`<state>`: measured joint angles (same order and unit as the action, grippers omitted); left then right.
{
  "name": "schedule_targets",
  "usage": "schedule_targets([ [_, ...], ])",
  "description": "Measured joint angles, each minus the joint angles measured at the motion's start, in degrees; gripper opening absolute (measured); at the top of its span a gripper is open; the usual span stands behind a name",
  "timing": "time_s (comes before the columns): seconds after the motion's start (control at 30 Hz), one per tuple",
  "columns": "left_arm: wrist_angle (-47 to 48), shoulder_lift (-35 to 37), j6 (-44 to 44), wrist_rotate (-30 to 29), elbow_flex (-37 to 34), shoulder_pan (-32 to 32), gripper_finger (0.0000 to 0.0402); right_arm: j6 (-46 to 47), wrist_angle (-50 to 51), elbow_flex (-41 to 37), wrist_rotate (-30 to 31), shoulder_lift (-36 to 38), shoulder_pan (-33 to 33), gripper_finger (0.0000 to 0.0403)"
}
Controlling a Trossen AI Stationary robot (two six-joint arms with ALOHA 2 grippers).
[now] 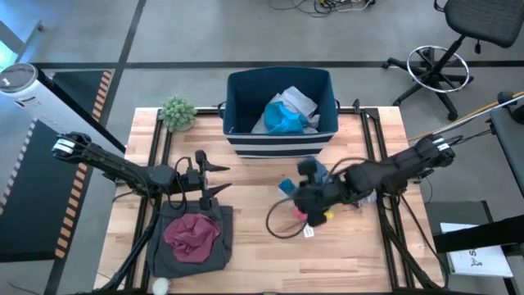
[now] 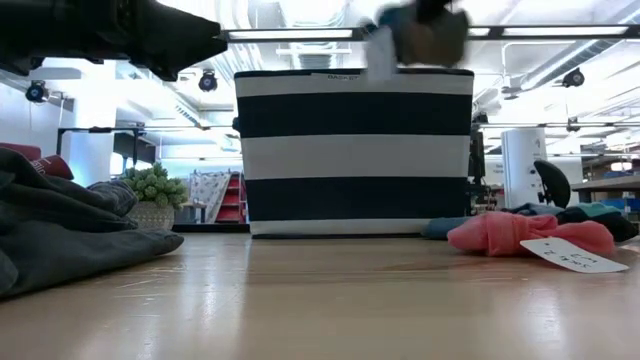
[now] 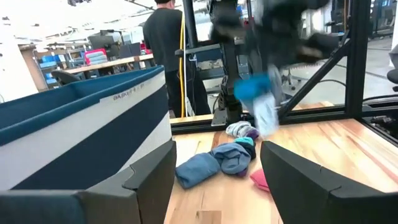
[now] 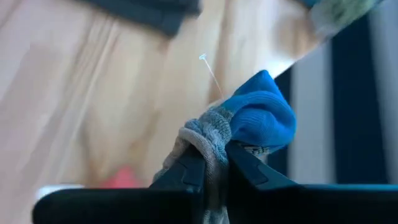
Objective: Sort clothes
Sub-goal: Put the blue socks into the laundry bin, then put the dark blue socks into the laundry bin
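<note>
— Socks are what is being moved right now, is that it?

— Yes. The right gripper (image 4: 211,163) is pinching a blue-and-grey sock (image 4: 249,127) between closed fingers and holding it in the air just near of the bin (image 1: 280,115), right of the table's middle.

— What is already sitting in the bin?

— A teal garment (image 1: 285,120) and a white one (image 1: 298,101) are lying inside it, so part of the sorting is looking done.

— And the left side?

— A second pile is forming at the near left: a dark grey garment (image 1: 192,238) is lying flat with a maroon one (image 1: 193,233) bunched on top of it. The left gripper (image 1: 214,179) is hovering high above the far edge of that pile with its fingers spread wide, holding nothing.

— What is waiting to be sorted?

— A loose cluster of small things is lying on the table under the right arm: blue socks (image 3: 217,162), a pink sock (image 2: 525,235) with a white tag (image 2: 574,255), and a pale one behind them. I am judging the task as past halfway, with the big garments placed and the small ones going last.

— Anything hidden?

— How many socks are under the arm, I cannot tell.
</note>
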<state>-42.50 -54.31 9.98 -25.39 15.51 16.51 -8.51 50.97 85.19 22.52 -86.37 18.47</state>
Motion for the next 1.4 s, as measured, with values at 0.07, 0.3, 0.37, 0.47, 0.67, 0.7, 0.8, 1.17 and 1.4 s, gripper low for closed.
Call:
schedule_targets([
  [0.07,-0.6,-0.2,0.0,0.0,0.0,0.0,0.0216,-4.0,-0.4,3.5,0.0,0.0,-2.9,0.0013],
  [0.3,-0.8,-0.3,0.0,0.0,0.0,0.0,0.0208,-12.4,-3.4,11.4,0.0,0.0,-16.7,0.0014],
  [0.37,-0.8,-0.3,0.0,0.0,0.0,0.0,0.0210,-13.3,-5.0,12.3,0.0,0.0,-20.8,0.0014],
  [0.47,-0.7,-0.3,0.0,0.0,0.0,0.0,0.0212,-13.9,-8.6,13.0,-0.5,0.0,-26.6,0.0014],
  [0.67,-0.6,-0.5,0.0,0.0,0.0,0.0,0.0205,-5.1,-8.9,12.9,-9.3,-0.2,-37.6,0.0015],
  [0.7,-0.7,-0.5,0.0,0.0,0.0,0.0,0.0203,-2.9,-8.4,12.7,-11.5,-0.3,-39.1,0.0017],
  [0.8,-0.7,-0.5,0.0,0.0,0.0,0.0,0.0197,-1.5,-5.3,12.4,-16.1,-0.3,-41.7,0.0041],
  [1.17,-0.8,-1.1,0.0,0.6,0.0,0.0,0.0197,-0.9,-4.6,12.0,-16.7,-0.3,-41.4,0.0196],
  [1.4,-0.7,-1.1,0.0,0.6,0.0,0.0,0.0201,-1.1,0.0,12.0,-16.5,1.0,-40.9,0.0237],
])
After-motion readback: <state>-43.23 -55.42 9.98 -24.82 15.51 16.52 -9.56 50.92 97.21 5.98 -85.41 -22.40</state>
